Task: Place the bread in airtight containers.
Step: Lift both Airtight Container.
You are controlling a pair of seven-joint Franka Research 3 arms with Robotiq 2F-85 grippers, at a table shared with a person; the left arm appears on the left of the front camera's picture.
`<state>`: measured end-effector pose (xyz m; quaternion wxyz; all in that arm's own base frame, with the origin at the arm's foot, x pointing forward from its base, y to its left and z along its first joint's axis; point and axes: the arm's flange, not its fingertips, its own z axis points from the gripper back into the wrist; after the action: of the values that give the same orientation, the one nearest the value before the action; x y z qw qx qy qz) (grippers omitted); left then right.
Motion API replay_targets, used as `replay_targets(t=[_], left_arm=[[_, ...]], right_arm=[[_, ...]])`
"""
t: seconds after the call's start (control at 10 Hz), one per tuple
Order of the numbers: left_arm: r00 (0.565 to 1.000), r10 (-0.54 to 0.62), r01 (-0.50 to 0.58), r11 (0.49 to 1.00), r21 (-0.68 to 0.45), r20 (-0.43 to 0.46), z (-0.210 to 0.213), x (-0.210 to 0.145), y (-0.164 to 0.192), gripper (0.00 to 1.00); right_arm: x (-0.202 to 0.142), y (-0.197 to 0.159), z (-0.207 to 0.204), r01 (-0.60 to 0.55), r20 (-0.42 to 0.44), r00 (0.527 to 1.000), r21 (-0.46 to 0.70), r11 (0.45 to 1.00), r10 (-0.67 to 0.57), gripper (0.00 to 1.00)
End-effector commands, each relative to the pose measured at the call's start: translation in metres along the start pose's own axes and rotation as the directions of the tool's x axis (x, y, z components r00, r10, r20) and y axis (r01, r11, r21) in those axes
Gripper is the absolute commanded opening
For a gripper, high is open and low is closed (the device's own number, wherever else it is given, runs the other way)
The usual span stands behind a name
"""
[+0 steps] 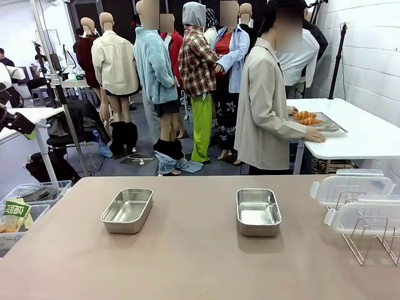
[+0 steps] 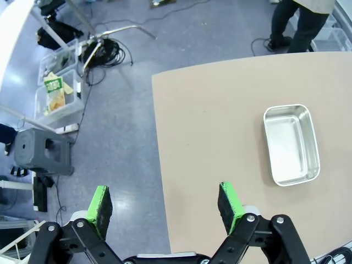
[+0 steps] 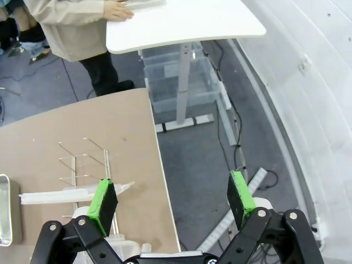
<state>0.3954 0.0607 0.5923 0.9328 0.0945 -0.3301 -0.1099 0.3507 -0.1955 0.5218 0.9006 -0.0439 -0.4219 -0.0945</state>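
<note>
From the front: a matte tan table (image 1: 187, 269); on it two shallow rectangular stainless tins with rounded corners and rolled rims, uncovered and bare inside, the left tin (image 1: 127, 210) and the right tin (image 1: 258, 212) side by side but well apart; at the right edge a thin wire rack (image 1: 370, 242) carrying two clear lids (image 1: 353, 187), white-rimmed plastic; beyond, a person (image 1: 265, 106) in a beige coat, side-on at a smooth white table (image 1: 369, 140), one hand (image 1: 314, 135) flat beside a flat metal tray (image 1: 330, 127); on that tray the bread (image 1: 305, 117), ridged golden-brown rolls lying close together, far from both tins.

From the left wrist: looking down past the left gripper (image 2: 165, 202), black linkage, green pads (image 2: 100, 204), fingers spread wide with nothing between; one pad over grey-blue floor, the other over the tan tabletop by its edge; left tin (image 2: 291, 144) flat on the table, brushed floor gleaming, well clear of the fingers; off the table, clear plastic bins (image 2: 58, 93), a grey moulded stool (image 2: 43, 152).

From the right wrist: right gripper (image 3: 171, 199) likewise gaping, holding nothing; beneath it the wire rack (image 3: 82, 159) and a lid edge-on; a sliver of the right tin (image 3: 5, 209) at the picture's left border; farther off the white table (image 3: 181, 22) and the person's hand (image 3: 116, 10).
</note>
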Motion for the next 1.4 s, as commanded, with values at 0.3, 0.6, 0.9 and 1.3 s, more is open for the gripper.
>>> replay_targets(t=[0.3, 0.6, 0.9, 1.3], left_arm=[[1.000, -0.008, 0.008, 1.000, 0.003, -0.001, -0.0007, -0.0001, 0.0012, 1.00], [1.000, -0.008, 0.008, 1.000, 0.003, -0.001, -0.0007, -0.0001, 0.0012, 1.00], [1.000, -0.008, 0.008, 1.000, 0.003, -0.001, -0.0007, -0.0001, 0.0012, 1.00], [1.000, -0.008, 0.008, 1.000, 0.003, -0.001, -0.0007, -0.0001, 0.0012, 1.00]], right_arm=[[-0.0005, -0.0020, 0.0007, -0.002, -0.002, 1.000, -0.006, 1.000, 0.002, 1.00], [-0.0005, -0.0020, 0.0007, -0.002, -0.002, 1.000, -0.006, 1.000, 0.002, 1.00], [-0.0005, -0.0020, 0.0007, -0.002, -0.002, 1.000, -0.006, 1.000, 0.002, 1.00], [-0.0005, -0.0020, 0.0007, -0.002, -0.002, 1.000, -0.006, 1.000, 0.002, 1.00]])
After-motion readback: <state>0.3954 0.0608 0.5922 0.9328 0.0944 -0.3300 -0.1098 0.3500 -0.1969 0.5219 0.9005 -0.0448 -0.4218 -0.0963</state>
